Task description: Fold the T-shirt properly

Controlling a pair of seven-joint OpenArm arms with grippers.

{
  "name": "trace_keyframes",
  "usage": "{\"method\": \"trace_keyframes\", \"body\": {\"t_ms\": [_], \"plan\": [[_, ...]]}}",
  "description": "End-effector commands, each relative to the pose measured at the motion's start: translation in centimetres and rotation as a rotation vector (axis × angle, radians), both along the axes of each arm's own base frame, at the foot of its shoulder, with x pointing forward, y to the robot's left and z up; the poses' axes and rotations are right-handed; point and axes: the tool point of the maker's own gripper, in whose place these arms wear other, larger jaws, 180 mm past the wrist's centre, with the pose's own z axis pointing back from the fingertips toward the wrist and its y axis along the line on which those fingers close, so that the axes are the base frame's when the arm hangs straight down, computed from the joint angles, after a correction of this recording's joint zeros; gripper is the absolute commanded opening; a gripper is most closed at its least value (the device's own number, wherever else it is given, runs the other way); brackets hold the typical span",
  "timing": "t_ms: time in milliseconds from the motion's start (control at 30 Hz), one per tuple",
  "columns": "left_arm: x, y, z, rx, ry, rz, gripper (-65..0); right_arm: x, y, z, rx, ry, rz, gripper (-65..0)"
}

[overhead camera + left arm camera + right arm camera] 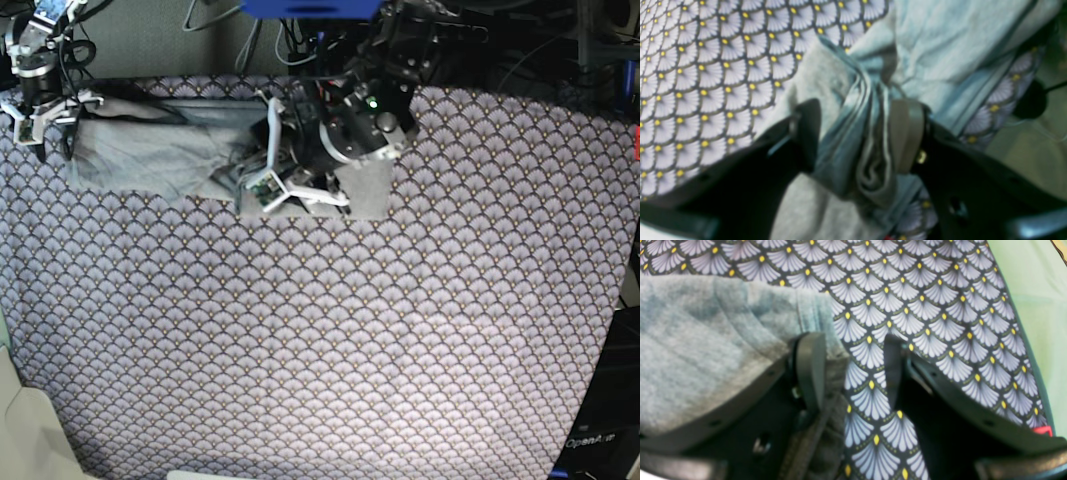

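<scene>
1. T-shirt [150, 150] lies at the far left of the tablecloth [330, 340], stretched sideways along the far edge and bunched and creased toward its right end.
2. In the base view its left end reaches the right gripper [28, 118] at the far left corner, and its right end runs under the left arm near the far middle.
3. A flat grey piece of the shirt shows at the near side of the left arm, just right of the bunched part.
4. Left gripper [857, 136] stands over the bunched right part of the shirt; in the left wrist view a thick gather of folded cloth [870, 133] sits between its two fingers.
5. One finger pad [905, 133] touches the gather, while the other finger [808, 133] stands a little off it, so the jaws are parted around the cloth rather than pinching it tight.
6. In the right wrist view the right gripper [850, 370] has its jaws apart with bare tablecloth [940, 323] between them.
7. Its left finger [810, 370] rests against the edge of the grey shirt [706, 350]; the other finger is over the patterned cloth only, and it holds nothing.
8. The tablecloth's fan-scale pattern with yellow dots covers the whole table, and the near half of it bears nothing.
</scene>
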Motion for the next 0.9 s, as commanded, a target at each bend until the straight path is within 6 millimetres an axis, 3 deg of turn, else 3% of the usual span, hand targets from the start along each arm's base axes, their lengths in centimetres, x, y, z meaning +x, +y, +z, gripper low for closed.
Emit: {"method": "trace_keyframes", "body": {"t_ms": [0,133,267,333,500,600,867], "plan": [[0.5,-0.9,1.8,-0.069,-0.032,-0.003,-33.0,0.4,-0.6,1.4,-0.021,-0.045,0.003,-35.9],[0.6,-1.0,3.1,-0.124,-0.037,-0.001,-33.0,0.4,-0.7,1.4,-0.022,-0.045,0.002,-35.9],[0.7,0.4,4.0,-0.121,-0.076,-0.004,-33.0,0.6,-0.8,1.6,-0.024,-0.052,-0.001,-35.9],[1.3,2.0,3.9,-0.111,-0.08,0.03,-33.0,0.6,-0.9,1.6,-0.025,-0.052,-0.002,-35.9],[3.6,8.2,0.2,-0.051,0.004,0.222,-33.0,1.1,-0.9,2.7,-0.052,-0.071,0.008,-35.9],[3.3,10.2,-2.7,-0.024,0.085,0.277,-33.0,1.5,-0.8,4.3,-0.084,-0.1,0.021,-35.9],[2.1,10.4,-6.8,0.007,0.206,0.279,-33.0,2.1,-2.2,8.1,-0.116,-0.191,-0.02,-35.9]]}}
